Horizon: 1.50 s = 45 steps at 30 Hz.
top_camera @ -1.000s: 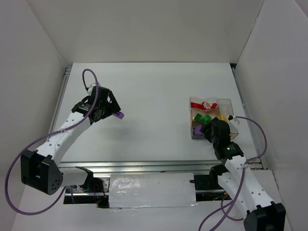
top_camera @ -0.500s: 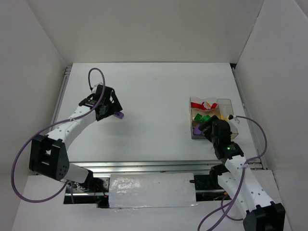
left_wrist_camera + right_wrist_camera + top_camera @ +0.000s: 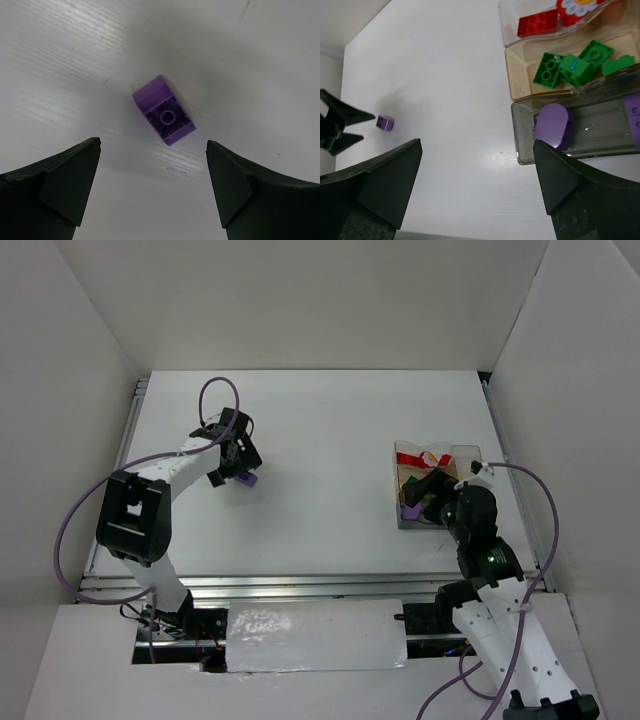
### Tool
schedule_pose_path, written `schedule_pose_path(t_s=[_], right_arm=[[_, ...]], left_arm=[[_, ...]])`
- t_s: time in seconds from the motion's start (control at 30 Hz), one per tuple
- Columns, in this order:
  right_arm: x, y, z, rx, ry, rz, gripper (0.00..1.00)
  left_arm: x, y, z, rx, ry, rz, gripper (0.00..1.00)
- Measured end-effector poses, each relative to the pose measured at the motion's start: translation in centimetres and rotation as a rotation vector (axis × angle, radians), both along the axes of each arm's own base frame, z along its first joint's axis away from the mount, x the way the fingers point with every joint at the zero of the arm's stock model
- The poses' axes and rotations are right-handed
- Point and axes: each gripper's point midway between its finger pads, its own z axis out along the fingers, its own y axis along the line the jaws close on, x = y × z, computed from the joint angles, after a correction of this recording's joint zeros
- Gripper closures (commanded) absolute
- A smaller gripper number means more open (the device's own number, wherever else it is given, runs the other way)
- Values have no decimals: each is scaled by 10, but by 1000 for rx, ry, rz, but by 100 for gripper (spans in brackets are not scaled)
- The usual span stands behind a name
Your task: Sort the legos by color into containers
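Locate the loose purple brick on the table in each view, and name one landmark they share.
Top external: purple brick left of centre, at the left gripper.
Left wrist: purple brick mid-frame, ahead of open fingers.
Right wrist: purple brick far left, small.
Shared landmark: the left gripper's black fingers beside it.

The white table (image 3: 320,430) carries one purple lego (image 3: 164,111) and, well apart, the containers (image 3: 600,131).
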Motion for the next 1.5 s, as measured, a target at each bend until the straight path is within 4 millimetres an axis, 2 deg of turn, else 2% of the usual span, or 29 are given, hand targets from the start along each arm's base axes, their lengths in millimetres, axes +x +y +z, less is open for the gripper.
schedule_pose_path(t_s=[0.2,0.4,0.43,0.57,0.6,0.67,0.7,0.73,0.77,0.8,0.9,1.0,1.07,1.13,1.2,1.27,1.33,1.4,1.5], right_arm=[[-5,16,-2,5,13,108,1],[-7,23,-1,3,6,155,0],[-7,24,-2,5,6,162,1],[-10,29,-5,15,13,191,0],[-10,30,-5,17,12,196,0],[-11,32,-4,19,9,207,1],[-11,33,-3,21,7,211,0],[-11,33,-3,21,6,214,0],[-12,33,-2,23,3,217,0],[-12,34,-2,25,1,221,0],[-13,42,1,44,-23,263,0],[-17,58,-1,92,-45,347,0],[-20,72,-7,143,-68,399,0],[-29,92,-18,190,-75,469,0],[-41,114,-27,211,-68,531,0],[-56,140,-29,219,-63,611,1],[-65,162,-24,219,-78,662,3],[-67,178,-17,223,-105,669,9],[-60,190,-10,223,-146,632,17]], left_arm=[[-4,1,-16,-56,13,147,0],[1,1,-29,-73,16,242,0],[1,2,-34,-70,24,253,4],[5,3,-47,-52,46,282,8],[8,2,-46,-57,40,288,13],[12,2,-47,-57,35,299,33],[14,2,-48,-57,33,302,48],[15,2,-48,-57,31,302,82],[17,1,-48,-63,27,306,94],[18,0,-47,-66,20,300,100],[17,-3,-47,-81,3,282,100],[-5,-12,-43,-89,7,231,100],[-25,-27,-29,-107,-11,178,100],[-42,-49,-4,-159,-63,122,100],[-55,-79,34,-245,-159,47,100],[-67,-108,74,-342,-251,-27,100],[-76,-130,103,-412,-314,-80,100],[-86,-152,123,-462,-339,-126,100],[-98,-176,135,-506,-339,-175,100]])
